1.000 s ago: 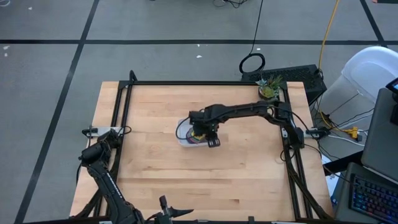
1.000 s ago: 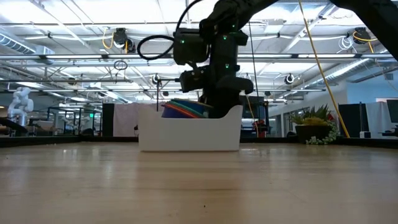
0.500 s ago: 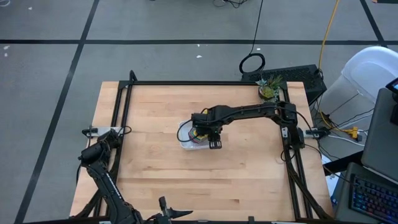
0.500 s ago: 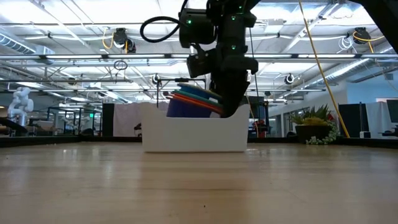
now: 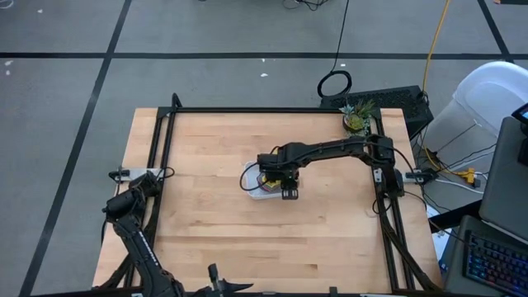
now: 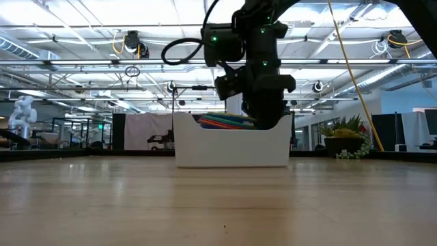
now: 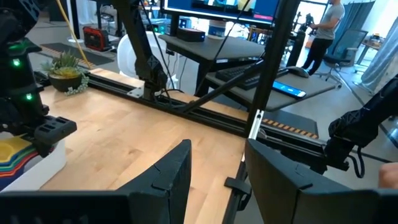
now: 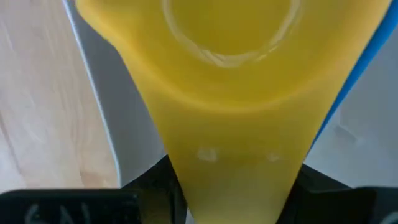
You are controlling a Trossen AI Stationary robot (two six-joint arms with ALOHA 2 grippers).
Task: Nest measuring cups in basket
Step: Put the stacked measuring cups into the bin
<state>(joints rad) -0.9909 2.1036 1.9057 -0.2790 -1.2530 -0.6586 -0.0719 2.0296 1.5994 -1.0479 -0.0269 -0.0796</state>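
The white basket [image 5: 257, 188] stands on the table near its middle and also shows in the low view [image 6: 232, 147]. The measuring cups lie nested in it as one stack [image 6: 225, 121], yellow cup [image 8: 230, 56] on top, a blue one [image 8: 357, 81] under it; other colours show in the left wrist view [image 7: 15, 155]. My right gripper [image 5: 280, 177] reaches into the basket from the table's right and is shut on the stack's handles. My left gripper [image 7: 214, 186] is open and empty, held up at the table's near left. My right gripper pinches the yellow cup's flat handle [image 8: 233, 158] between its two fingers [image 8: 152, 186]. Whether the handles of the cups beneath are also in the hold is hidden by the yellow one. The fingers come down from above. The stack lies about level inside the basket.
A small potted plant [image 5: 356, 118] stands at the table's far right corner. A black frame rail [image 5: 272, 110] runs around the table. Bare wood lies left of and in front of the basket.
My right gripper has gone toward the table's right edge and a little nearer. The stack was tilted with its handle end low, and now lies more nearly level in the basket. The basket has slid along the table to the right with it.
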